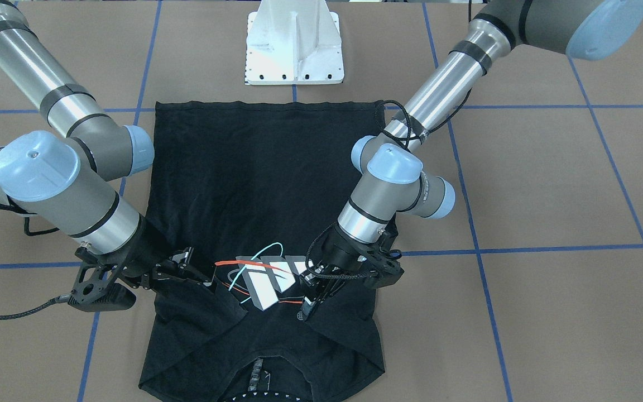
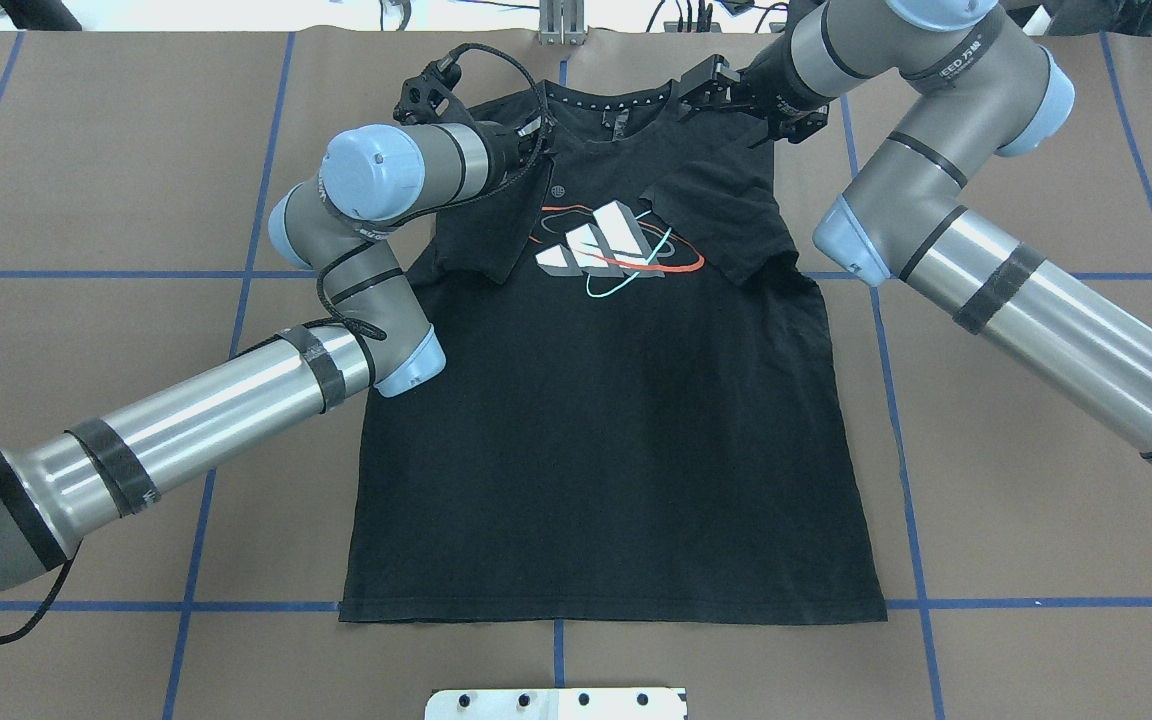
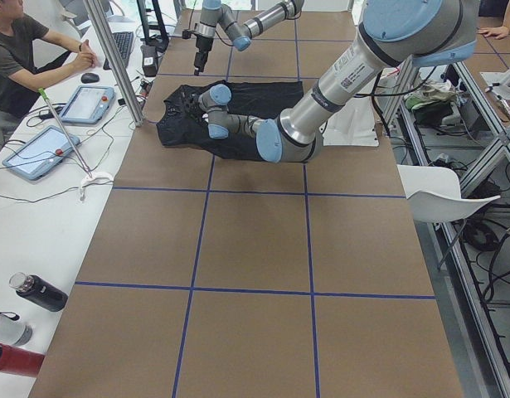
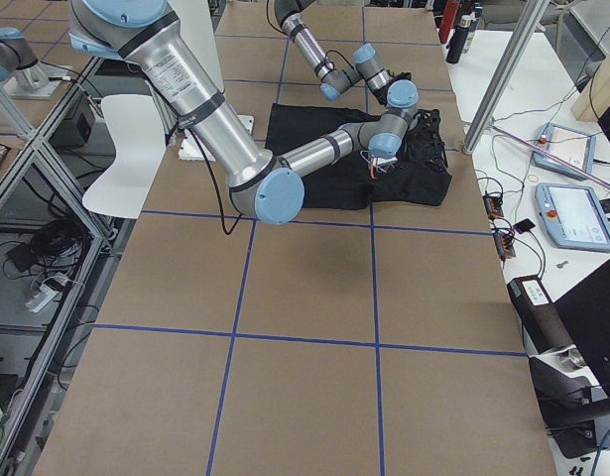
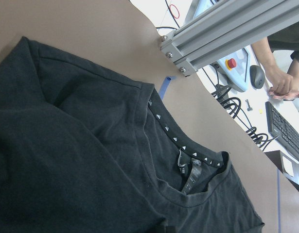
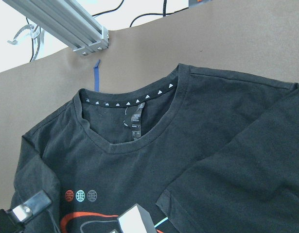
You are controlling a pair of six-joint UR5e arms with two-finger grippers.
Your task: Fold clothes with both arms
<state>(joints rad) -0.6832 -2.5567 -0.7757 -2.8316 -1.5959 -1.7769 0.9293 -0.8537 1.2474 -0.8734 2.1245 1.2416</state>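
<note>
- T-shirt [image 2: 616,450]: black and short-sleeved. It lies flat on the brown table [image 2: 1036,450], front up, with the logo [image 2: 611,245] showing. The hem is on the robot's side of the logo and the collar [image 6: 134,104] on the far side.
- Sleeves: both are turned inward. The left-arm sleeve [image 2: 496,225] has its edge touching the logo. The right-arm sleeve [image 2: 726,215] overlaps the logo's outer oval. Judged purpose: narrowing the garment to a plain rectangle before the body folds.
- Left gripper [image 1: 307,307]: down at the cloth just beside the logo, on the collar side. Its fingers look drawn together, but black on black I cannot tell whether they pinch fabric.
- Right gripper [image 6: 80,215]: fingers spread apart, nothing between them. It is well above the shoulder, beyond the logo on the right arm's side.
- Obstructions: the left arm's elbow joint [image 2: 406,365] overhangs the shirt's side edge, on the robot's side of the logo. Judged to need clearing before that side is lifted.
- Surroundings: white pedestal base [image 1: 294,50] past the hem, and blue tape grid [image 2: 236,273] on the table. Beyond the collar there is an aluminium post [image 6: 66,24], a seated person [image 3: 14,50] at a side desk and control tablets [image 3: 39,152].
</note>
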